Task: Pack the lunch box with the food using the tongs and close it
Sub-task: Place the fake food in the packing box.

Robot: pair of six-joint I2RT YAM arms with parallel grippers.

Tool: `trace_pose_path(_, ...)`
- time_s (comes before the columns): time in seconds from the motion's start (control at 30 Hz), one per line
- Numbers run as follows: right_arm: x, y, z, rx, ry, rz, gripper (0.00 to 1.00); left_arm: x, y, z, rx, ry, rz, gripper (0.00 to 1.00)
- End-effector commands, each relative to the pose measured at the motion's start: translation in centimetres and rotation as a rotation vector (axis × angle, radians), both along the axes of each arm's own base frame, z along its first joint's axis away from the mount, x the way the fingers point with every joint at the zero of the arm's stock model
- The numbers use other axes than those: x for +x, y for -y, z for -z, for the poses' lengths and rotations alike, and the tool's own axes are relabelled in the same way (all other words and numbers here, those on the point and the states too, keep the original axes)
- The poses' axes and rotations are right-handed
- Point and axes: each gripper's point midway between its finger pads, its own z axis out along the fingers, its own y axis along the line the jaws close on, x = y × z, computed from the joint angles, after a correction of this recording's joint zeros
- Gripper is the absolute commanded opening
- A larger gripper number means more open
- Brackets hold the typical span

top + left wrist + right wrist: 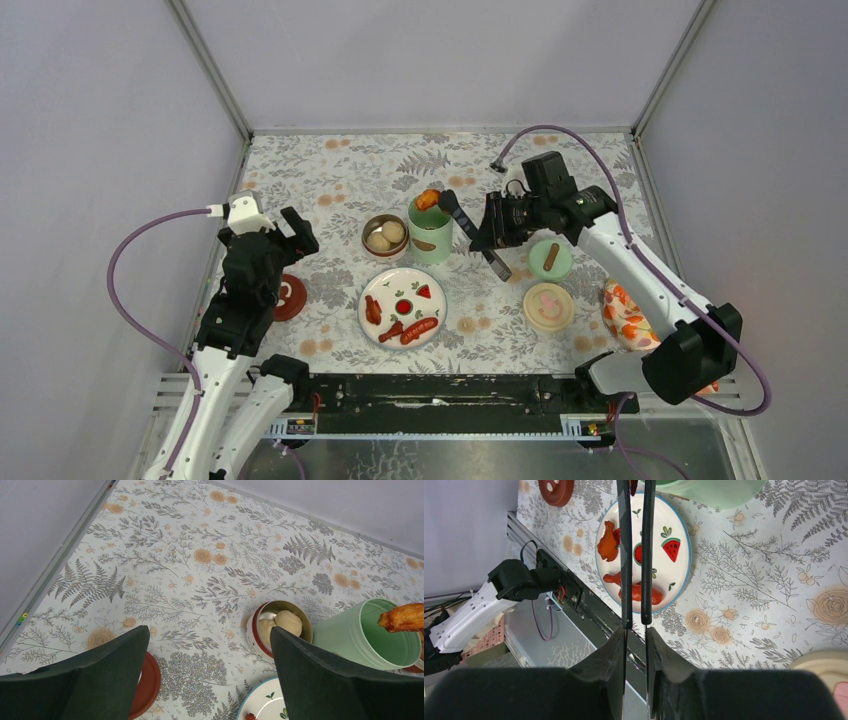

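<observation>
My right gripper (490, 232) is shut on the dark tongs (470, 232). Their tips pinch an orange fried chunk (428, 199) just above the open mint-green jar (431, 240). The left wrist view shows that chunk (402, 617) over the jar's mouth (367, 637). Beside the jar stands a steel bowl (385, 236) holding pale balls (287, 621). Red sausages (418, 328) lie on the white plate (390, 285). In the right wrist view the tongs' arms (625, 555) run close together out from my right gripper (635, 630), over the plate (676, 575). My left gripper (297, 232) hangs open and holds nothing, its jaws (209, 630) wide apart.
The green lid with a brown knob (550, 258) and a cream lid (548, 306) lie right of the plate. A dark-red lid (290, 297) lies under my left arm. An orange-patterned object (625, 315) sits at the far right. Grey walls enclose the floral table.
</observation>
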Motion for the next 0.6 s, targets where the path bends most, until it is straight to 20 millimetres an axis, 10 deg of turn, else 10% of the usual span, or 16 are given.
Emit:
trace_pose_path(0.0,0.7,-0.4,0.3,0.033,0.006,-0.013,0.06,0.4,-0.1,-1.0,-0.010,0.050,-0.003,0.98)
trace_pose_path(0.57,1.0,-0.6,2.0,0.064,-0.057,0.017,0.29,0.5,0.0,-0.9,-0.010,0.045,-0.001,0.99)
